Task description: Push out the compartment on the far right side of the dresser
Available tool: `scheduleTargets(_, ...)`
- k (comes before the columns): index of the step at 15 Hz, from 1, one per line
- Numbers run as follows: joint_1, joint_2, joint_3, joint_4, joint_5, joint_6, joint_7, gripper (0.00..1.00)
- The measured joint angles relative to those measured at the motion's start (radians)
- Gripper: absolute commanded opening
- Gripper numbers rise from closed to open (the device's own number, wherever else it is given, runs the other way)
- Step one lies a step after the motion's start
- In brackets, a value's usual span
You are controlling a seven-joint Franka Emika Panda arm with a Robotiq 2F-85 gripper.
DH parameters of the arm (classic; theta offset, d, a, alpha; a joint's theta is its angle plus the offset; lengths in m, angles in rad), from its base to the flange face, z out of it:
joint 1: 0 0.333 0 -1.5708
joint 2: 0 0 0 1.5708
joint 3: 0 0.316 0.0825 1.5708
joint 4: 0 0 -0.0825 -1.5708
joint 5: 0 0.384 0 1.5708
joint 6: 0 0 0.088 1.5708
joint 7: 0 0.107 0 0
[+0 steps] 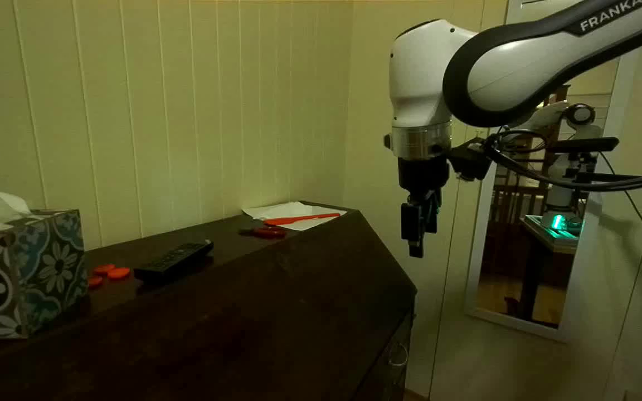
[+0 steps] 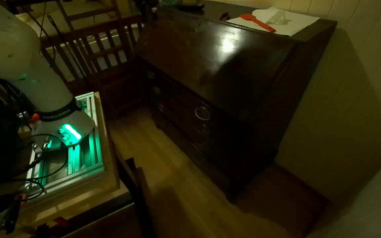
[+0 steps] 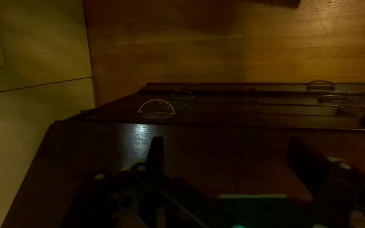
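Low in the wrist view, the claw (image 3: 225, 141) stood with its jaws spread wide and nothing between them. Behind it showed the dresser (image 3: 81, 145), its drawers (image 3: 220, 121) crossing mid-frame, a looped handle (image 3: 155, 100) left of centre. Farther off, floor (image 3: 201, 41) took up most of the top.

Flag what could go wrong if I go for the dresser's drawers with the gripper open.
In the wrist view, the open gripper overlaps the slanted lid, clearance unclear, so lowering it might cause a bump.
The pale looped handle looks thin and could slip free.
The drawers sit in deep shadow, their seams faint, so catching the wrong one seems possible.
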Motion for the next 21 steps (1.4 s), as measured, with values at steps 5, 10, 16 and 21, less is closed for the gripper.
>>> scheduleTargets(5,0.003,0.000,-0.003,0.000,0.000,0.000,0.000,1.00)
scheduleTargets(10,0.009,-0.001,-0.112,-0.001,0.008,0.026,-0.060,1.00)
scheduleTargets(16,-0.067,0.010,-0.431,-0.025,0.047,0.164,-0.506,1.00)
scheduleTargets(21,-0.169,0.113,-0.654,-0.029,0.121,0.389,-0.816,1.00)
